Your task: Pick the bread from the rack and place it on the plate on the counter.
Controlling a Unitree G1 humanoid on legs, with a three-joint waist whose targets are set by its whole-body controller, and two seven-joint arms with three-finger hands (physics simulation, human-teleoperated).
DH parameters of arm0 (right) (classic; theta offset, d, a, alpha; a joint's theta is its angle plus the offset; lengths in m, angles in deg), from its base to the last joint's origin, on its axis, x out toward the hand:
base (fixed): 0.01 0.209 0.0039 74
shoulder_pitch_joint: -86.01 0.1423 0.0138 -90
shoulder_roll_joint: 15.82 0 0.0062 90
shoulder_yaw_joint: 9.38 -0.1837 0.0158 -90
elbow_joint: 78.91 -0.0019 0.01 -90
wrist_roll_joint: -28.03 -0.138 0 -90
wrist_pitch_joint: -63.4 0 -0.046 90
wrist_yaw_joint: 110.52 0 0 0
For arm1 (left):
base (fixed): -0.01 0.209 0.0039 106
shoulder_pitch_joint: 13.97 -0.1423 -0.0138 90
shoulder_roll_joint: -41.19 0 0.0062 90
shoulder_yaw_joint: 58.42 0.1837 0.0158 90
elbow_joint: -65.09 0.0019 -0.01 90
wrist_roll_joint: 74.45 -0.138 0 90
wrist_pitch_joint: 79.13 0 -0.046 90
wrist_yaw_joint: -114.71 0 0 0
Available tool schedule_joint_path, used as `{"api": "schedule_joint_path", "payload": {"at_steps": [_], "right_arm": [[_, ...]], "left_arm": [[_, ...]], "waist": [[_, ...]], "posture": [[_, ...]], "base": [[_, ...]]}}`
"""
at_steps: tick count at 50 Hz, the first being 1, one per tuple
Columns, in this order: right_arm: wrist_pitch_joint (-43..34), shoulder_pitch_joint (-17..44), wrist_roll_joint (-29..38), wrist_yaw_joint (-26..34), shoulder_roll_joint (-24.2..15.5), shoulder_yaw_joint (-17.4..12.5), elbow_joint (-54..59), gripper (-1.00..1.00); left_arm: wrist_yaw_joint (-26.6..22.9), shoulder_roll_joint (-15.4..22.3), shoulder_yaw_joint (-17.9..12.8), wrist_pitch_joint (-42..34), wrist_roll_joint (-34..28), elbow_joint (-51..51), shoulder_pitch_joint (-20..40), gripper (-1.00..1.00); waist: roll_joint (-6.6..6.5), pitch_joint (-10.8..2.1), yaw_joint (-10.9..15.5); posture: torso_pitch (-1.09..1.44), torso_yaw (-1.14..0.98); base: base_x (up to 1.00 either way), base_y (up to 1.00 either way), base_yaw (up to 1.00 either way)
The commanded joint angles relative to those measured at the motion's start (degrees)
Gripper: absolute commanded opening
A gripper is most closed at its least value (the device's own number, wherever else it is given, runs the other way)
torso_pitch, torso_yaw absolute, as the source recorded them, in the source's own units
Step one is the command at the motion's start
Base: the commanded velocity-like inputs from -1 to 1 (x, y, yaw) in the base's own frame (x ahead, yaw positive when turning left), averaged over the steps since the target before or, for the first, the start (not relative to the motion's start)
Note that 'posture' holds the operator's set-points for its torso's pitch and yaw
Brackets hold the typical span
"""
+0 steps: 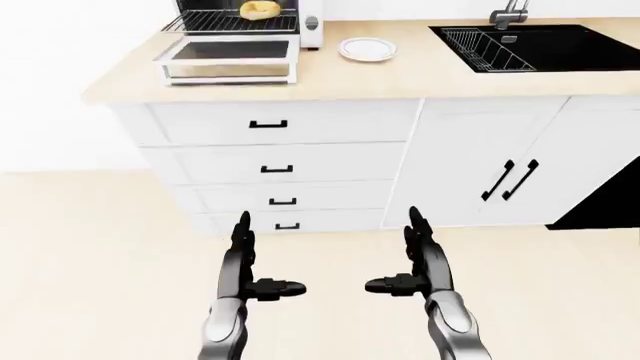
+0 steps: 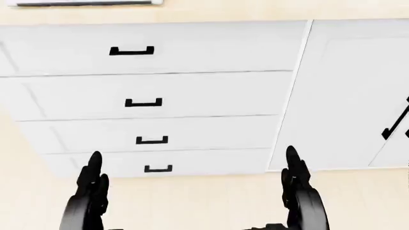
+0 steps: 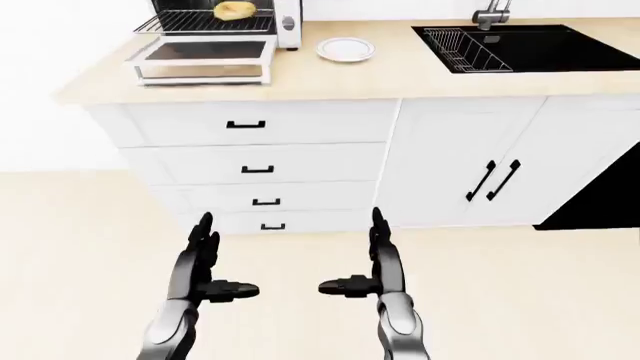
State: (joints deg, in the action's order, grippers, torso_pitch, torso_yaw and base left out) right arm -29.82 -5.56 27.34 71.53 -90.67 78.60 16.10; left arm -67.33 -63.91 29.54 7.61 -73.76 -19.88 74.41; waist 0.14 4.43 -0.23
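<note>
Bread [image 1: 260, 10]: one golden piece, lay on the wire rack [image 1: 230, 22] of the open toaster oven [image 1: 245, 34] at the upper left of the left-eye view, on the pale surface [image 1: 400, 71]. Plate [image 1: 367, 49]: white, bare, stood on the same surface just right of the oven, well short of the black sink [image 1: 530, 46].

Left robot hand [image 1: 250, 262] and right robot hand [image 1: 420, 262]: both low in the view over the floor below the drawers [image 1: 275, 165], fingers spread apart, thumbs turned inward, holding nothing. Bread lay well apart from both, far above and beyond them, nearer the left one's side.

Step in hand, by judgement: approach. Done well, it called for closing on the drawer bank squarely, then raising a robot hand level with the rack, clear of the lowered oven door [image 1: 228, 60].
</note>
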Motion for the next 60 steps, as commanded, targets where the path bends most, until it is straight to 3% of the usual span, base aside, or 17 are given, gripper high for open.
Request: {"api": "schedule_joint_path", "payload": {"at_steps": [1,3,5,8,24,25,31,36,40,43,44,46,49,53,55,57,60], "right_arm": [[2.18,3.41,0.77,0.36,-0.82,0.25,-6.29,1.00],[1.34,4.40,1.62,0.15,-0.93,0.01,-6.24,1.00],[-0.28,5.13,1.34,-0.13,-0.85,-0.46,-7.76,1.00],[-3.05,5.89,1.19,0.21,-1.10,-0.63,-10.89,1.00],[-25.26,23.77,-1.31,1.90,-7.42,-5.77,-29.17,1.00],[-25.94,24.66,-1.54,1.63,-7.87,-6.28,-29.24,1.00],[-29.67,29.28,-3.67,1.02,-10.10,-8.01,-31.90,1.00],[-34.21,32.99,-4.98,0.03,-11.78,-7.84,-35.00,1.00],[-36.02,34.73,-5.69,-0.34,-12.71,-8.11,-36.31,1.00],[-36.20,34.84,-5.80,-0.25,-13.21,-8.49,-36.52,1.00],[-36.21,34.81,-5.98,-0.42,-13.20,-8.67,-36.60,1.00],[-35.72,34.65,-6.14,-0.60,-13.04,-8.45,-36.37,1.00],[-36.04,35.30,-6.62,-0.87,-12.96,-8.22,-36.71,1.00],[-35.77,35.59,-6.87,-1.17,-12.81,-7.94,-36.77,1.00],[-35.95,35.64,-7.07,-1.20,-12.87,-8.04,-37.08,1.00],[-36.12,35.44,-7.28,-1.42,-12.76,-8.03,-37.63,1.00],[-35.74,35.02,-7.37,-1.47,-12.59,-7.94,-37.55,1.00]], "left_arm": [[0.27,0.93,-0.93,0.49,0.39,-6.27,4.50,1.00],[0.37,1.04,-0.93,-0.68,0.08,-6.70,5.75,1.00],[0.34,1.26,-0.90,-2.20,-0.22,-7.61,6.98,1.00],[0.04,1.81,-1.24,-4.72,-0.47,-9.84,8.49,1.00],[-1.17,7.25,-4.24,-24.23,-0.06,-19.83,29.64,1.00],[-1.14,7.78,-4.59,-24.74,0.12,-19.59,30.90,1.00],[0.03,10.86,-6.57,-27.86,2.22,-20.27,37.24,1.00],[-0.51,14.20,-8.93,-32.25,5.14,-24.68,38.22,1.00],[0.54,15.99,-9.60,-34.62,6.40,-26.57,40.26,1.00],[0.89,17.27,-10.09,-36.28,7.00,-27.70,41.77,1.00],[1.03,17.53,-10.10,-36.59,7.09,-27.80,42.07,1.00],[1.60,18.32,-10.10,-37.33,7.17,-27.48,44.22,1.00],[2.31,19.20,-10.31,-37.93,7.28,-26.97,46.38,1.00],[3.10,19.41,-10.45,-38.26,7.58,-27.27,46.99,1.00],[3.31,19.45,-10.21,-38.23,7.59,-27.67,46.66,1.00],[3.56,19.26,-9.98,-38.85,7.73,-28.70,46.48,1.00],[3.75,19.51,-10.24,-39.08,7.90,-28.83,46.78,1.00]], "waist": [[0.45,-0.05,-0.12],[0.04,-3.68,0.35],[0.39,-1.18,0.25],[0.46,-4.30,0.43],[0.29,-5.34,0.55],[0.00,-6.52,0.45],[-1.61,-3.14,0.08],[-2.16,-2.89,-0.12],[-0.17,-2.90,0.44],[3.64,-3.18,0.85],[1.73,-2.86,0.15],[2.85,-2.66,0.35],[1.50,-2.90,0.08],[-2.48,-1.94,-0.72],[-5.34,-3.73,-0.81],[-4.97,-2.42,-0.43],[-3.30,-2.87,0.41]], "posture": [[0.00,0.00],[0.00,0.00],[0.00,0.00],[0.00,0.00],[0.00,0.00],[0.00,0.00],[0.00,0.00],[0.00,0.00],[0.00,0.00],[0.00,0.00],[0.00,0.00],[0.00,0.00],[0.00,0.00],[0.00,0.00],[0.00,0.00],[0.00,0.00],[0.00,0.00]], "base": [[0.00,0.00,0.00],[0.00,0.00,0.00],[0.00,0.00,0.00],[0.00,0.00,0.00],[0.00,0.00,0.00],[0.10,0.12,0.00],[0.20,0.13,0.00],[0.29,0.14,0.00],[0.29,0.14,0.00],[0.29,0.14,0.00],[0.29,0.13,0.00],[0.30,0.13,0.00],[0.29,0.07,0.00],[0.30,0.02,0.00],[0.29,0.01,0.00],[0.29,0.01,0.00],[0.29,0.00,0.00]]}}
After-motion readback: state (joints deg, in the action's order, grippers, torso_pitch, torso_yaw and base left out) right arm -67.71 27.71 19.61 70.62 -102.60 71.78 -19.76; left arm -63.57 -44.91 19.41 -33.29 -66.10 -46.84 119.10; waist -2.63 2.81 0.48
